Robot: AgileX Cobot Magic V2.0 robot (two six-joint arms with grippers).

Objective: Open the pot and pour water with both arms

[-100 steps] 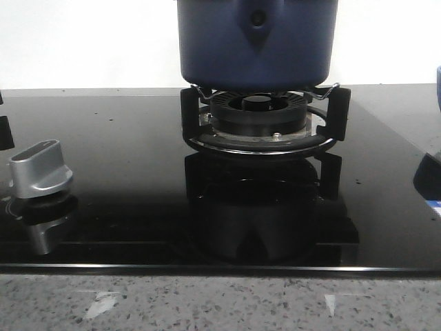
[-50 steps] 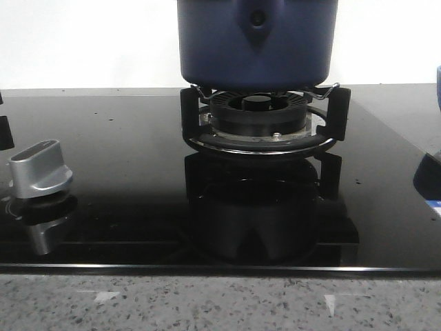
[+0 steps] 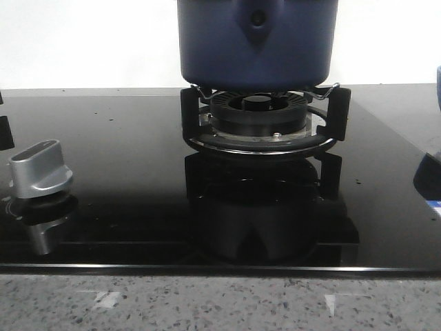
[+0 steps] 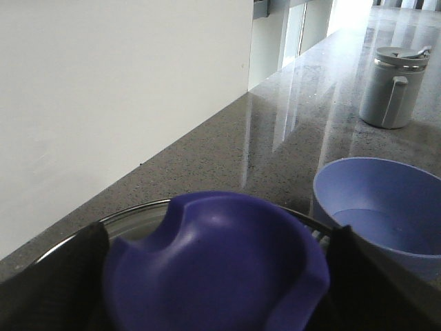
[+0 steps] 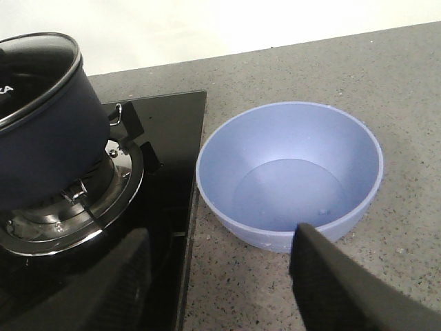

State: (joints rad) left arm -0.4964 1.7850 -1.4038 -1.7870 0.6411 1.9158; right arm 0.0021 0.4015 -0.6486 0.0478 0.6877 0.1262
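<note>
Both of my grippers appear only in their own wrist views. Left gripper [image 4: 213,289]: black fingers [image 4: 52,283] sit on either side of a dark blue lid knob [image 4: 213,265], so close they seem to pinch it. Right gripper [image 5: 213,289]: fingers spread wide apart, holding nothing, hanging above the counter.

Largest first, in the front view: a black glass cooktop [image 3: 124,152] fills the middle, with a speckled grey counter [image 3: 220,303] along its 6 o'clock edge. The pot [image 3: 256,41], dark navy, stands at 12 o'clock on a black burner grate [image 3: 265,121], its lid still on. A light blue bowl [image 5: 289,172] holding a little water sits on the counter beside the cooktop, near the pot. A grey lidded canister [image 4: 394,86] stands well beyond the bowl. A silver knob [image 3: 40,169] sits at 9 o'clock.
</note>
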